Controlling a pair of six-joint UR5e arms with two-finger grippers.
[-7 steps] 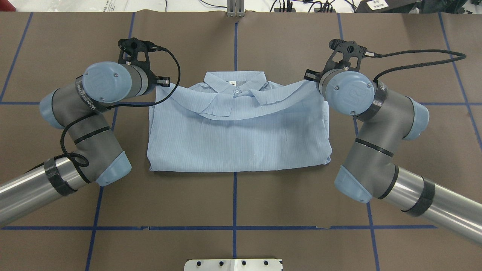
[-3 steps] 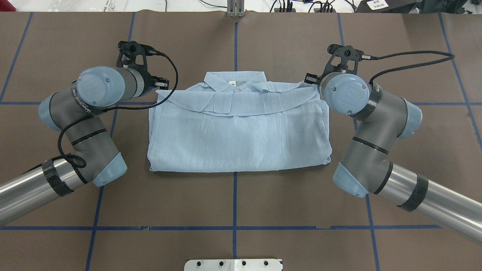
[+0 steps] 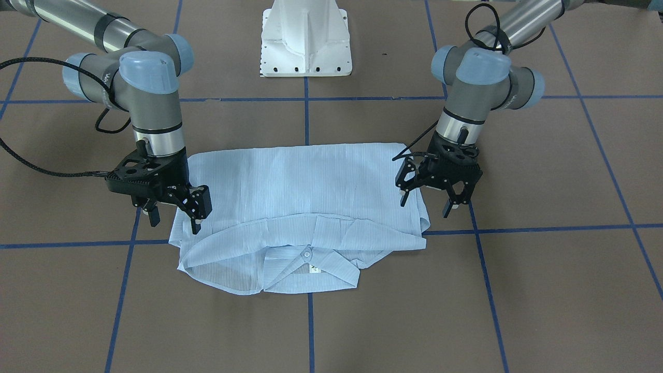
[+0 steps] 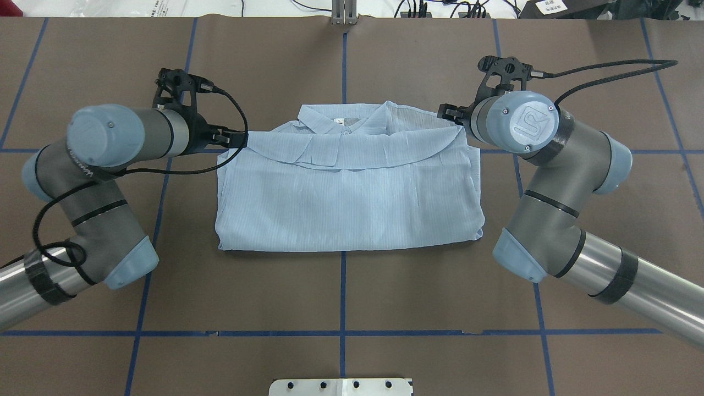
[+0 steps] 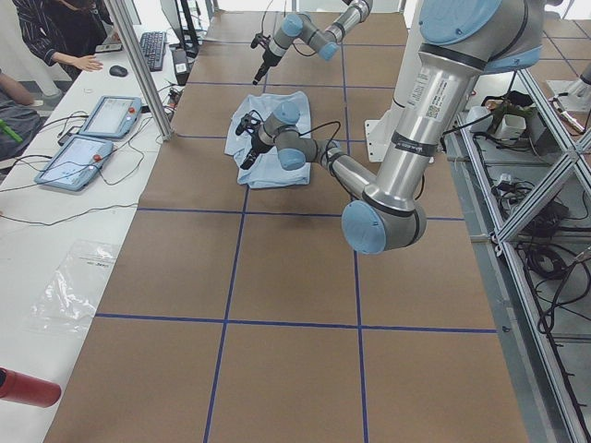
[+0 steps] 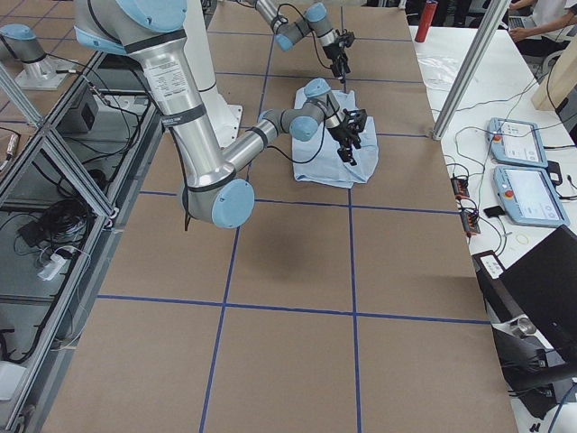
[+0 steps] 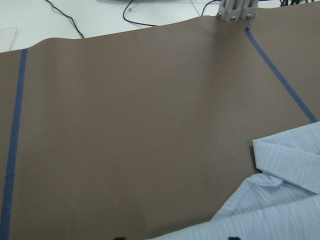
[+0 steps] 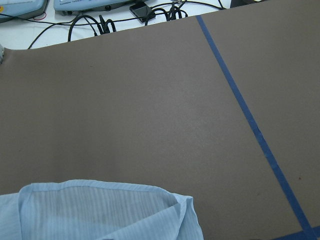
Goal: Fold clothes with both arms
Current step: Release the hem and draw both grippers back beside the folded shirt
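Note:
The light blue striped shirt (image 4: 346, 203) lies folded at the table's middle, collar (image 4: 341, 118) on the far side. A folded-over flap rests across its upper part, just below the collar (image 3: 311, 264). My left gripper (image 3: 426, 203) hangs open, its fingers either side of the shirt's (image 3: 305, 191) edge and holding nothing. My right gripper (image 3: 174, 220) is also open, over the opposite corner of the flap. From overhead, the left gripper (image 4: 236, 138) and right gripper (image 4: 448, 114) sit at the flap's two ends. Both wrist views show shirt cloth (image 7: 280, 200) (image 8: 100, 210) at the bottom edge.
The brown table cover carries blue tape lines (image 4: 342, 291). The white pedestal base (image 3: 305, 46) stands on the robot's side. A metal post (image 4: 344, 14) rises at the far edge. Tablets (image 5: 92, 134) and a person's hand lie on a side table beyond it.
The flap's edge now lies flat on the shirt. My left arm swung outward to the left. My right wrist shifted slightly away from the shirt.

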